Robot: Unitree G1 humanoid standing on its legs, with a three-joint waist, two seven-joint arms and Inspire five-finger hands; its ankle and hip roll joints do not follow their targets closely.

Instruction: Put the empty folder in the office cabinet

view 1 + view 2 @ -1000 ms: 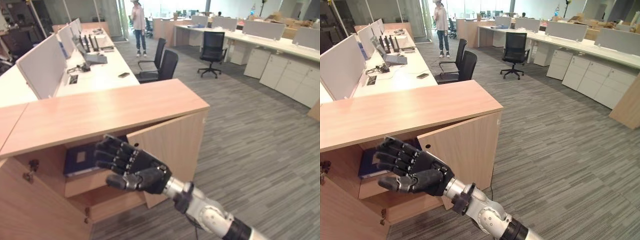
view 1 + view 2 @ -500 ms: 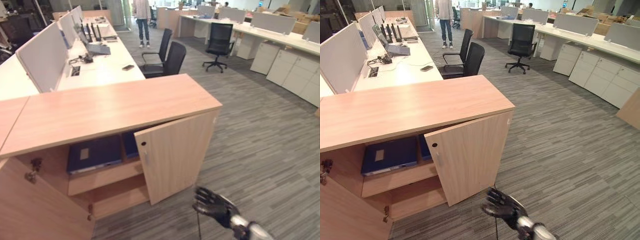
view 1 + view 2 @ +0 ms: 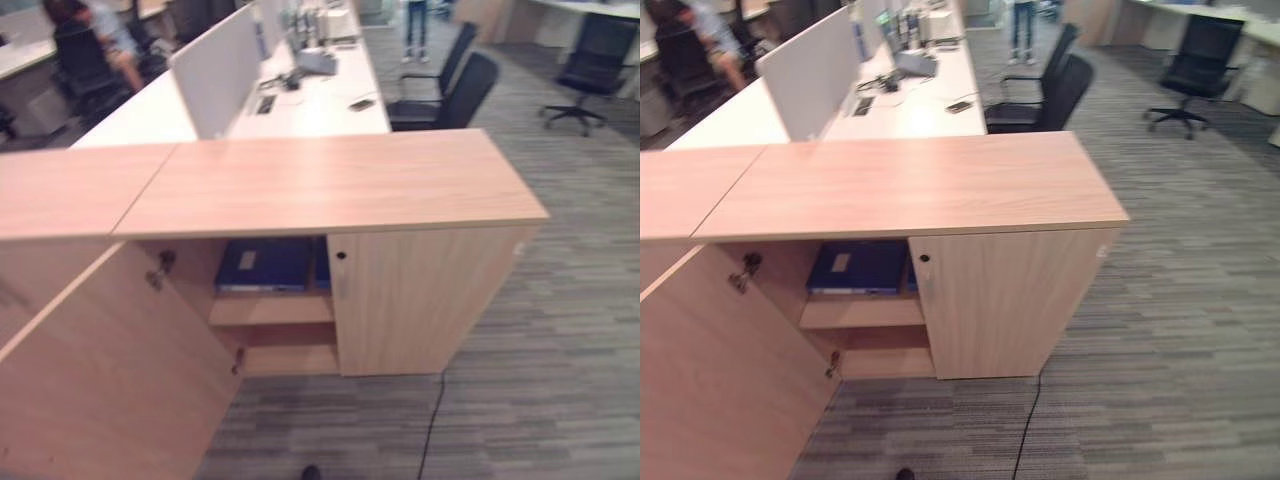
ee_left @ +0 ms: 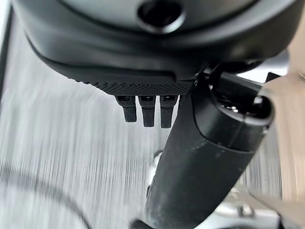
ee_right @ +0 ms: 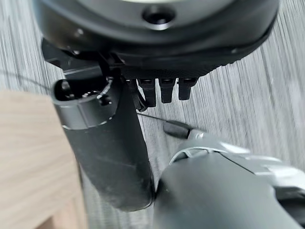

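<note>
I see the folder lying flat on the cabinet shelf; it looks light and stiff, best gripped by its spine. Left robot hand and right robot hand hang relaxed, holding nothing.

I read no text, numbers or signs anywhere. Pale label on blue folder inside cabinet: too small, print not legible to me.
</note>
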